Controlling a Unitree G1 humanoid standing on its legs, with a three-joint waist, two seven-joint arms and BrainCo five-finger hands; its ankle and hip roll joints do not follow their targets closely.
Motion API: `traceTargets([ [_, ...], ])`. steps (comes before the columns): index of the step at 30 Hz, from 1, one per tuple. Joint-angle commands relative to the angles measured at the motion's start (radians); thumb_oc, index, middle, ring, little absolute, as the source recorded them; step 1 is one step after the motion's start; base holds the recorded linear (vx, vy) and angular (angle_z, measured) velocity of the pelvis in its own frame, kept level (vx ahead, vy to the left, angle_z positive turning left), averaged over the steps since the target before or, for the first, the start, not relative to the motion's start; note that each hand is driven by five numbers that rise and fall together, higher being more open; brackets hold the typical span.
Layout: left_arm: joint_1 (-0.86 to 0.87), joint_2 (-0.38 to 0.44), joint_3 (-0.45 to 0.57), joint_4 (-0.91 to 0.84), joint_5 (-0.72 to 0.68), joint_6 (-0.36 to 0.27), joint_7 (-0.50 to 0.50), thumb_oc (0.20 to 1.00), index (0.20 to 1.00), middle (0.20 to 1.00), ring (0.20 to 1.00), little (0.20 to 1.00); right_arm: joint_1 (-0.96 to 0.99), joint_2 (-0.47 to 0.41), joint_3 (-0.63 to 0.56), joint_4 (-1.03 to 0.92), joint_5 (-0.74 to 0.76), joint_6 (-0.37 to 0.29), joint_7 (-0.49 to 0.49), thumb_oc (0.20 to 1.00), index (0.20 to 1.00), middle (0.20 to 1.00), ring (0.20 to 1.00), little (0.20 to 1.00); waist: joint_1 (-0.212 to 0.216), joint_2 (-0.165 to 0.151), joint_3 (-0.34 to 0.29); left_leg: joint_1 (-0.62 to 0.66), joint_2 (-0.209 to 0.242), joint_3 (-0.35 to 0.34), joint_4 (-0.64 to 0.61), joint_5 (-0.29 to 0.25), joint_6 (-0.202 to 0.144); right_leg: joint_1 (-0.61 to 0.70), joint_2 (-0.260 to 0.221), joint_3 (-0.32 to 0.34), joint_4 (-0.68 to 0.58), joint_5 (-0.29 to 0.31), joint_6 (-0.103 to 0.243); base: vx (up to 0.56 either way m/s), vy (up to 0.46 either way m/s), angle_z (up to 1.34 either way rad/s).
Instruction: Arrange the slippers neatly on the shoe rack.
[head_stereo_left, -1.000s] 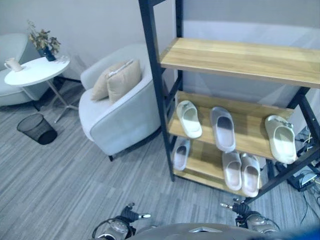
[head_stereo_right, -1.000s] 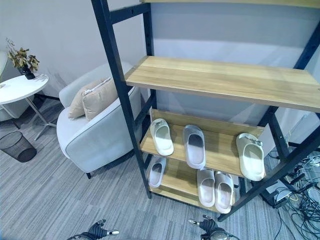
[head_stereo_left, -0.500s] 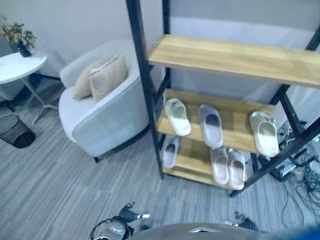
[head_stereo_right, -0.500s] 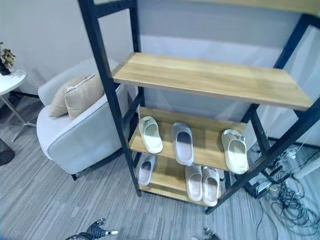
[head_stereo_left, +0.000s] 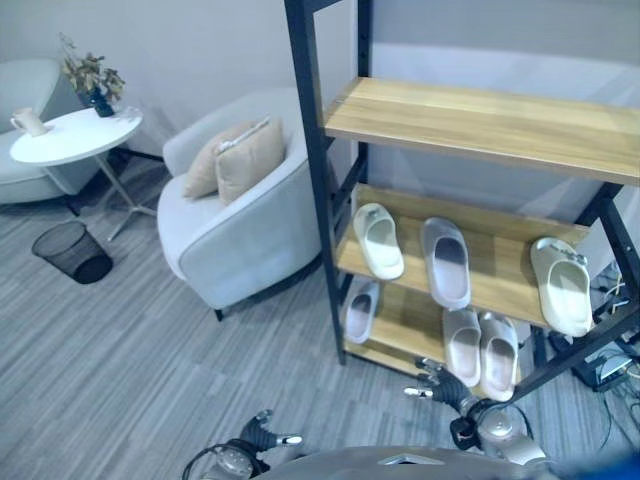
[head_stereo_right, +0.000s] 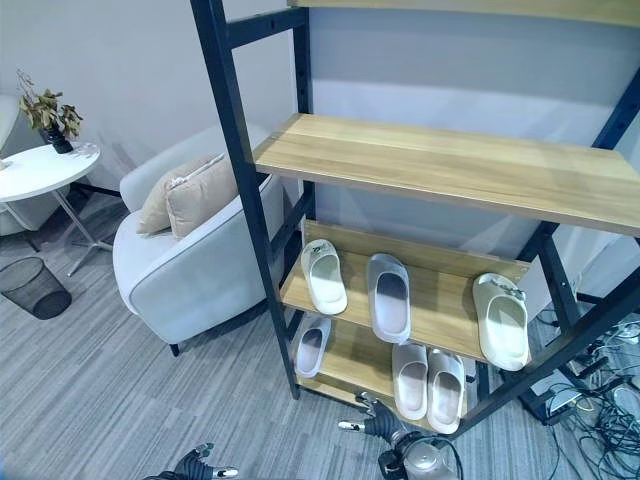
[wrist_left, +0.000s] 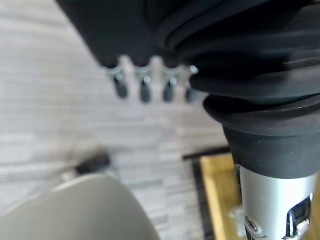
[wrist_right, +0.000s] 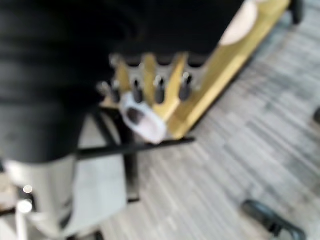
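Note:
A black-framed shoe rack (head_stereo_left: 318, 190) with wooden shelves stands ahead. Its middle shelf holds a white slipper (head_stereo_left: 379, 240), a grey slipper (head_stereo_left: 446, 262) and a cream slipper (head_stereo_left: 561, 285), spaced apart. On the bottom shelf a single pale slipper (head_stereo_left: 361, 310) lies at the left and a pair (head_stereo_left: 481, 346) sits side by side to the right. My right hand (head_stereo_left: 450, 392) hangs open in front of the bottom shelf, holding nothing. In its wrist view, the single slipper (wrist_right: 142, 120) shows past the straight fingers (wrist_right: 159, 92). My left hand (head_stereo_left: 258, 437) is low over the floor, open.
A pale armchair (head_stereo_left: 240, 230) with two beige cushions (head_stereo_left: 238, 160) stands left of the rack. Farther left are a round white table (head_stereo_left: 72, 137) and a black mesh bin (head_stereo_left: 72, 252). Cables (head_stereo_right: 600, 400) lie on the floor at the rack's right.
The camera has swung back to the left. My right hand has risen and reached forward toward the bottom shelf. The slippers have not moved.

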Motion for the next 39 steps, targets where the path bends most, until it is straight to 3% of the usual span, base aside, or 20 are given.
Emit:
traceTargets([
  [1, -0.107, -0.017, 0.001, 0.063, 0.024, -0.031, -0.004, 1.000, 1.000, 1.000, 1.000, 1.000, -0.049, -0.008, 0.026, -0.059, -0.013, -0.045, 0.036, 1.000, 1.000, 1.000, 1.000, 1.000, 0.005, -0.015, 0.027, -0.026, -0.020, 0.017, 0.009, -0.039, -0.011, -0.015, -0.023, -0.038, 0.011, -0.029, 0.032, 0.00, 0.025, 0.07],
  [7, -0.104, -0.023, 0.003, 0.075, 0.028, -0.032, 0.001, 1.000, 1.000, 1.000, 1.000, 1.000, -0.111, -0.049, 0.102, -0.247, 0.025, -0.060, 0.074, 1.000, 1.000, 1.000, 1.000, 1.000, 0.020, -0.018, 0.036, -0.026, -0.024, 0.010, 0.009, -0.041, -0.007, -0.020, -0.027, -0.044, 0.026, -0.033, 0.034, 0.01, 0.020, 0.12],
  [9, -0.094, -0.027, 0.016, 0.081, 0.021, -0.034, 0.005, 1.000, 1.000, 1.000, 1.000, 1.000, -0.137, -0.073, 0.071, -0.368, 0.058, -0.076, 0.053, 1.000, 1.000, 1.000, 1.000, 1.000, 0.022, -0.018, 0.035, -0.027, -0.023, 0.012, 0.009, -0.041, -0.003, -0.025, -0.025, -0.039, 0.030, -0.034, 0.035, 0.07, 0.023, 0.02],
  [14, -0.052, -0.048, 0.044, 0.079, 0.021, -0.039, 0.027, 1.000, 1.000, 1.000, 1.000, 1.000, -0.133, -0.123, -0.220, -0.571, -0.166, -0.145, -0.210, 1.000, 1.000, 1.000, 1.000, 1.000, 0.016, -0.011, 0.031, -0.033, -0.023, 0.014, 0.009, -0.046, 0.002, -0.032, -0.022, -0.038, 0.025, -0.035, 0.036, 0.10, 0.028, -0.02],
  [23, -0.066, -0.029, 0.007, 0.019, 0.027, -0.049, 0.032, 1.000, 1.000, 1.000, 1.000, 1.000, -0.278, -0.247, -0.307, -0.353, -0.444, -0.073, -0.427, 1.000, 1.000, 1.000, 1.000, 1.000, 0.044, -0.021, 0.058, -0.078, -0.028, 0.001, 0.009, -0.044, 0.007, -0.061, -0.020, -0.042, 0.009, -0.025, 0.039, 0.02, 0.007, -0.02],
  [29, -0.084, -0.016, -0.025, 0.024, 0.029, -0.051, 0.048, 1.000, 1.000, 1.000, 1.000, 1.000, -0.437, -0.300, -0.304, -0.157, -0.469, -0.032, -0.536, 1.000, 1.000, 1.000, 1.000, 1.000, 0.070, -0.017, 0.105, -0.141, -0.038, -0.007, 0.009, -0.027, 0.008, -0.119, -0.022, -0.040, 0.008, -0.010, 0.042, -0.02, 0.025, 0.05],
  [34, -0.107, -0.010, -0.052, 0.041, 0.004, -0.058, 0.078, 1.000, 1.000, 1.000, 1.000, 1.000, -0.593, -0.281, -0.255, 0.044, -0.349, -0.021, -0.555, 1.000, 1.000, 1.000, 1.000, 1.000, 0.092, -0.007, 0.139, -0.224, -0.051, -0.015, 0.009, -0.003, 0.006, -0.194, -0.033, -0.037, 0.007, 0.014, 0.045, -0.02, 0.051, 0.05],
  [39, -0.123, -0.013, -0.074, 0.026, -0.011, -0.069, 0.106, 1.000, 1.000, 1.000, 1.000, 1.000, -0.668, -0.284, -0.221, 0.158, -0.329, -0.007, -0.564, 1.000, 1.000, 1.000, 1.000, 1.000, 0.103, -0.003, 0.156, -0.257, -0.061, -0.023, 0.009, 0.005, 0.005, -0.220, -0.046, -0.042, 0.012, 0.026, 0.050, 0.02, 0.023, 0.00],
])
